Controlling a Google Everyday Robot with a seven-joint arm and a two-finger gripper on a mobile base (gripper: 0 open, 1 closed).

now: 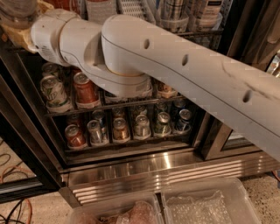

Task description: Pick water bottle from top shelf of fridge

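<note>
Pincer (19, 30) at top shelf's (201, 35) left end, arm (183, 74) across fridge (144, 168) front, cans (120, 127) on racks (109, 104) below, bins (205, 201) before fridge

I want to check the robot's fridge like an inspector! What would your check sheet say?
Surface: dark metal wire top shelf of the black-framed drinks fridge, carrying tall bottles in clear trays.
Job's things: clear plastic water bottle, only partly in view at the top left corner.
Clutter: rows of small drink cans on two lower racks; two clear plastic bins on the floor in front.
Hand: tan hand on the white arm, at the top left holding the water bottle.
Cables: orange and black cables on the floor at left.
Surroundings: ribbed steel base panel; speckled floor.
</note>
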